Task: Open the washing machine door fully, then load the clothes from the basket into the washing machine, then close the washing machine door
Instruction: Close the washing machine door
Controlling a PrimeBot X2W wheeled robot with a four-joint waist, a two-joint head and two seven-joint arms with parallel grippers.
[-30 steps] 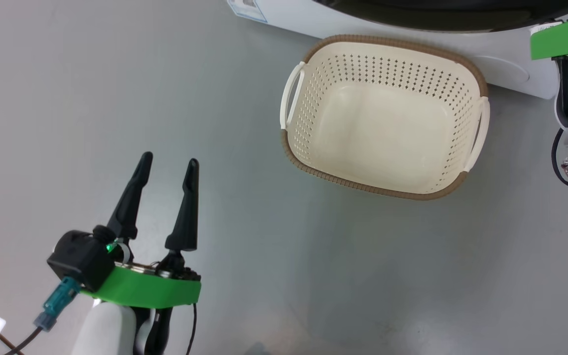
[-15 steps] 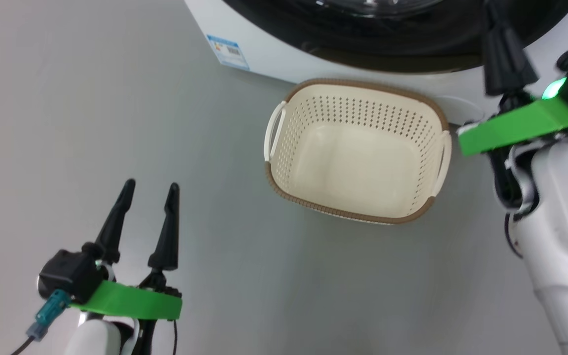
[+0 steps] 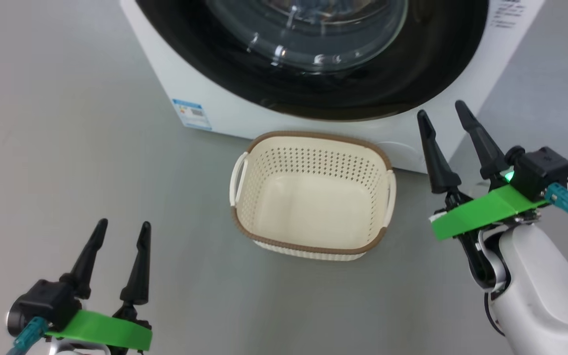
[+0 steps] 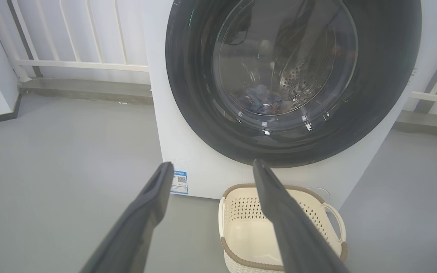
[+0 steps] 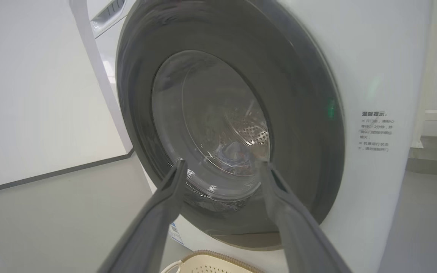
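The washing machine (image 3: 185,88) stands at the top of the head view with its black washing machine door (image 3: 437,59) flush against its front. Through the glass, bluish clothes (image 4: 260,102) lie in the steel drum, also seen from the right wrist as clothes (image 5: 226,153). The cream basket (image 3: 313,134) sits on the floor just before the machine, with nothing in it. My left gripper (image 3: 123,224) hovers open at the lower left, well clear of the basket. My right gripper (image 3: 440,109) stands open to the right of the basket, its fingertips (image 5: 182,167) pointing at the door (image 5: 298,113).
Grey floor spreads to the left and in front of the basket. A blue label (image 3: 193,113) is stuck low on the machine's front. A white railing (image 4: 70,64) runs behind the machine on the left, and a white wall panel (image 5: 32,94) stands beside it.
The head camera has tilted up, so more of the machine shows. My right gripper, shut earlier, now stands open and lower, beside the basket. The left gripper stays open.
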